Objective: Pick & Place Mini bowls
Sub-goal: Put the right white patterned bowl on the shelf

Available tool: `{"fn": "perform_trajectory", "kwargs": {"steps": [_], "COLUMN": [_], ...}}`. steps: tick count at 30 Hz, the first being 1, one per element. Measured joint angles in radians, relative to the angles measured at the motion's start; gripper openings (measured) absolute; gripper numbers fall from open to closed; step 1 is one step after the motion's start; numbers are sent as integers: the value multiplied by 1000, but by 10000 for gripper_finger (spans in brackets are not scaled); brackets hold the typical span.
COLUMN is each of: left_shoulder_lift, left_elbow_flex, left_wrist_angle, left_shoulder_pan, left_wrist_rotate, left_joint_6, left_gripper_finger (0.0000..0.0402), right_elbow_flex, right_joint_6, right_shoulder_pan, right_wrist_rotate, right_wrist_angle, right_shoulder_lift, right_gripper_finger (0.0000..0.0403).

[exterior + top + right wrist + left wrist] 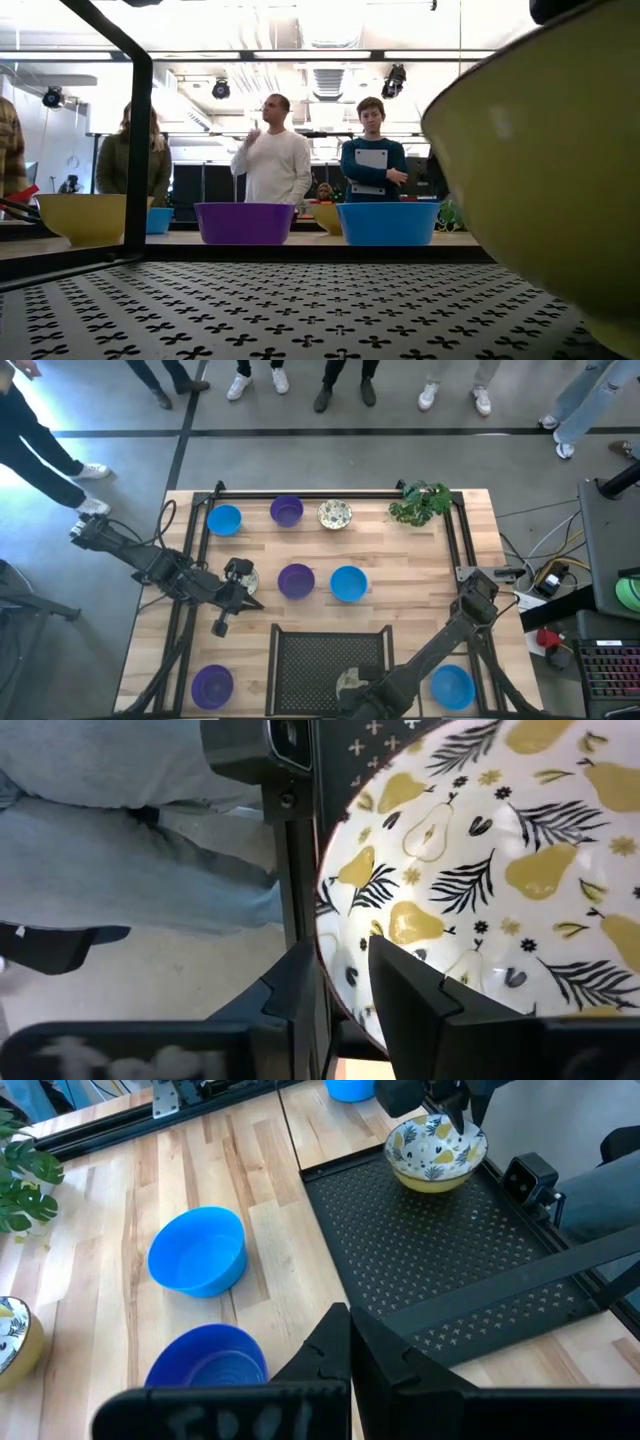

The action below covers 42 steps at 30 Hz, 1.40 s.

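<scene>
My right gripper (340, 955) is part open at the rim of a cream mini bowl (500, 870) with a pear and leaf pattern and a yellow outside. It is over the near part of the black mesh tray (330, 650), and the low view shows the bowl (540, 170) huge and close. My left gripper (350, 1345) is shut and empty, above the table's left middle (245, 600), beside another patterned bowl (243, 574). A purple bowl (296, 581) and a blue bowl (348, 583) stand on the wood just beyond it. My right gripper straddles the patterned bowl's rim (335, 975), one finger (410, 1000) inside the bowl and the other finger (285, 990) outside. The fingers come from above, pointing down. The bowl sits at the tray's mesh (430, 1185); whether it rests there or hangs just above it, I cannot tell.
Along the far edge stand a blue bowl (224, 520), a purple bowl (287, 511), a patterned bowl (335, 514) and a leafy plant (420, 503). A purple bowl (212, 685) and a blue bowl (452, 686) flank the tray at the near edge. People stand beyond the far edge.
</scene>
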Motion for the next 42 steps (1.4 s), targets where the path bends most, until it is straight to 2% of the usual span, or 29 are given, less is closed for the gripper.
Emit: {"fn": "perform_trajectory", "kwargs": {"steps": [6, 12, 18, 25, 36, 42], "left_shoulder_lift": [0, 0, 0, 0, 0, 0], "left_elbow_flex": [0, 0, 0, 0, 0, 0], "left_wrist_angle": [0, 0, 0, 0, 0, 0], "left_shoulder_pan": [0, -1, -1, -1, -1, -1], "left_wrist_rotate": [0, 0, 0, 0, 0, 0], "left_joint_6": [0, 0, 0, 0, 0, 0], "left_gripper_finger": [0, 0, 0, 0, 0, 0], "right_elbow_flex": [0, 0, 0, 0, -12, -27], "right_joint_6": [-1, -10, -41, -77, -94, -118], "right_shoulder_pan": [-1, -2, -7, -37, -179, -204], "right_wrist_rotate": [-80, -83, 0, 182, 205, 184], "right_wrist_angle": [0, -2, -3, -74, -209, -230], "right_shoulder_lift": [-1, -14, -54, -94, -95, -95], "right_gripper_finger": [90, 87, 76, 64, 20, 8]}}
